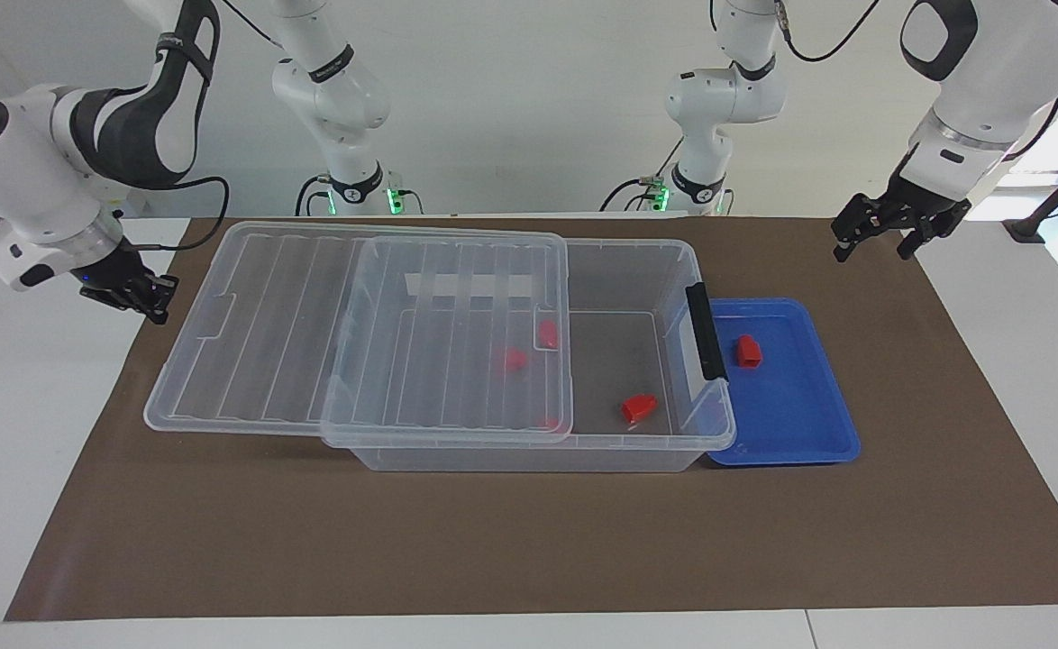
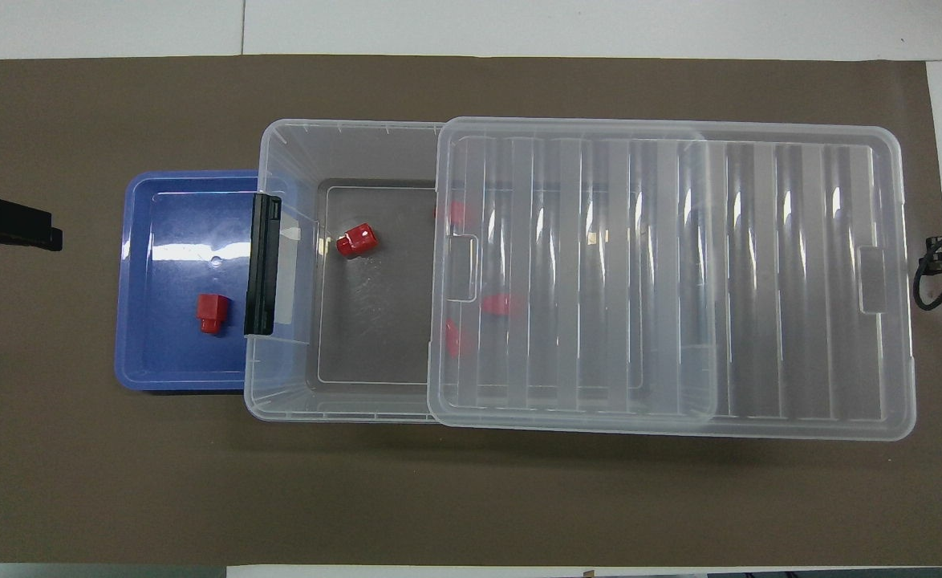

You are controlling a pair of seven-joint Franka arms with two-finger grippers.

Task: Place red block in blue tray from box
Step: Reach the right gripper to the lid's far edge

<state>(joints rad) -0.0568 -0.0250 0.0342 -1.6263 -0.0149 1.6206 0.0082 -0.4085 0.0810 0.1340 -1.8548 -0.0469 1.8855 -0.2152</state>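
Red block (image 1: 639,407) lying loose in uncovered end of box (image 1: 707,431) beside blue tray (image 1: 817,446), long axis slanted, toward left gripper (image 1: 879,243), spread and empty, nearer arm; right gripper (image 1: 152,302) pressed together beside slid-off lid (image 1: 250,324).

I am seeing one small bright red chunky block (image 1: 747,351) lying in the shallow bright blue plastic tray (image 1: 808,433). The large transparent plastic storage box (image 1: 529,458) is standing just beside it, its ribbed lid slid partly off, holding more red blocks.
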